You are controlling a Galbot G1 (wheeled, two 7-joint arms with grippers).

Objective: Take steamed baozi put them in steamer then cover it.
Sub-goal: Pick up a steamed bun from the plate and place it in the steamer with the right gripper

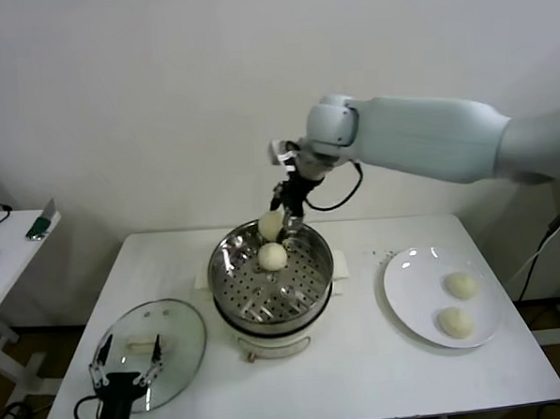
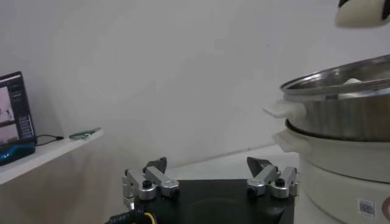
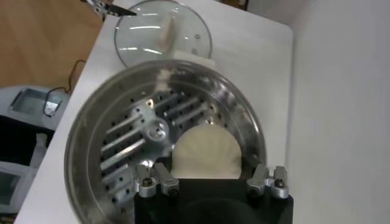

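Head view: the steamer (image 1: 273,290) stands at the middle of the white table (image 1: 364,374), a shiny perforated basket on a white pot base. One baozi (image 1: 272,257) lies inside it toward 12 o'clock of the basket floor. The right gripper (image 1: 282,221) hangs over the basket's rim at 12 o'clock, its fingers clamped on a second baozi (image 1: 271,226) held just above the first. At 3 o'clock of the steamer a white plate (image 1: 441,298) carries two more baozi (image 1: 462,285), one nearer the front edge (image 1: 455,322). At 8 o'clock a round glass lid (image 1: 151,340) lies flat on the table. The left gripper (image 1: 126,360) hovers over the lid's near edge, fingers spread apart.

Left wrist view: the left gripper (image 2: 210,178) shows its two fingers well apart, holding nothing. The steamer (image 2: 341,128) rises just beside it, steel basket above white base.

Right wrist view: the right gripper (image 3: 210,181) has its fingers against the sides of a pale baozi (image 3: 203,153) over the perforated steamer basket (image 3: 116,131). The glass lid (image 3: 161,30) lies beyond on the table.
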